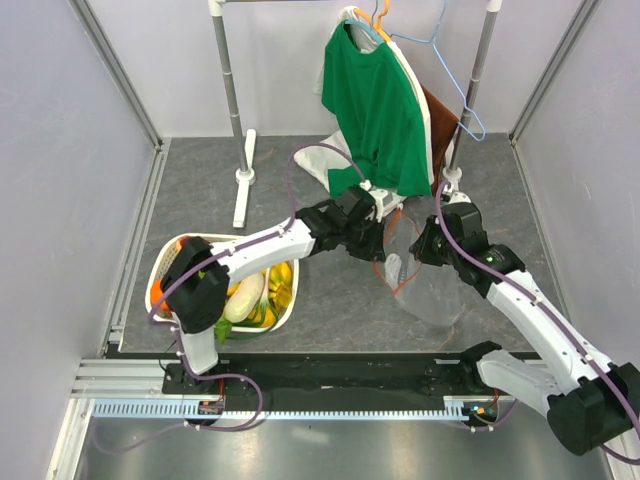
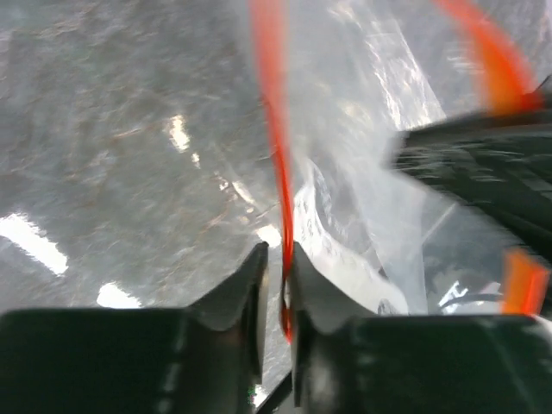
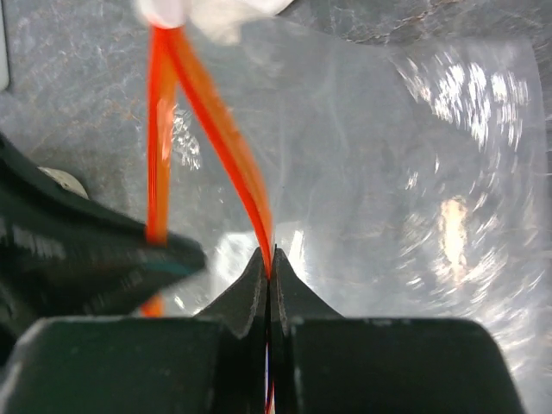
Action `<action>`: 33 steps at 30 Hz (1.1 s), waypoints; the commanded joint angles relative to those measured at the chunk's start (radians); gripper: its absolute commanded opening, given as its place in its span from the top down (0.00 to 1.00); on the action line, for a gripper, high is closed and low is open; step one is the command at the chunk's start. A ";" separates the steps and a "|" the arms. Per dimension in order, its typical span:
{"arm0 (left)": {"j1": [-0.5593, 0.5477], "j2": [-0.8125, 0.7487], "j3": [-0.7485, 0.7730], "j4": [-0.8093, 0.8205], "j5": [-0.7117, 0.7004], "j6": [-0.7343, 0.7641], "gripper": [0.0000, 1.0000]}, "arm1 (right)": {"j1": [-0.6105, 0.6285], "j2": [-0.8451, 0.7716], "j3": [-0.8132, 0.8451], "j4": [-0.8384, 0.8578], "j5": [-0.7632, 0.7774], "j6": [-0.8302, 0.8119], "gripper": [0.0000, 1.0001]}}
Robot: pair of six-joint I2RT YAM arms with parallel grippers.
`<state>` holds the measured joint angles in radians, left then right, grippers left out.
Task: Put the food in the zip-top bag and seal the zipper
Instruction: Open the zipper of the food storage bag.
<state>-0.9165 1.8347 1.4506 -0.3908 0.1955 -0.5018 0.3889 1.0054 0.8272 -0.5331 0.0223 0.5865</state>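
The zip-top bag point(image 1: 432, 290) is clear and hangs between my two grippers at the table's middle right. Its orange-red zipper point(image 1: 378, 262) is spread open as a loop. My left gripper point(image 1: 383, 238) is shut on one zipper strip point(image 2: 274, 129), which runs between its fingertips point(image 2: 276, 250). My right gripper point(image 1: 420, 245) is shut on the other strip point(image 3: 224, 147), pinched at its tips point(image 3: 269, 252). The bag's film point(image 3: 414, 172) looks empty. The food point(image 1: 262, 288) point(image 1: 180, 245), with a white radish point(image 1: 243, 298) and yellow bananas, lies in the white basket at the left.
A clothes rack stands at the back with a green shirt point(image 1: 375, 110), blue and orange hangers and a brown cloth. Its white foot point(image 1: 245, 175) lies at the back left. White cloth point(image 3: 207, 13) lies just beyond the bag. The left gripper's dark body point(image 3: 78, 250) is close beside the right one.
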 commanded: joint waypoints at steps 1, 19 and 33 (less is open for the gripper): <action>0.082 -0.092 -0.073 -0.002 0.061 0.062 0.87 | 0.002 -0.042 0.114 -0.097 0.028 -0.128 1.00; 0.208 -0.144 -0.153 -0.024 0.327 0.183 0.83 | 0.004 -0.090 0.136 -0.176 -0.068 -0.240 1.00; 0.422 -0.544 -0.211 -0.183 0.530 0.394 0.07 | 0.004 -0.051 0.015 -0.051 -0.087 -0.182 1.00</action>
<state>-0.5907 1.4494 1.2560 -0.4931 0.6464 -0.2420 0.3954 0.9665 0.8631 -0.6464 -0.0521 0.3790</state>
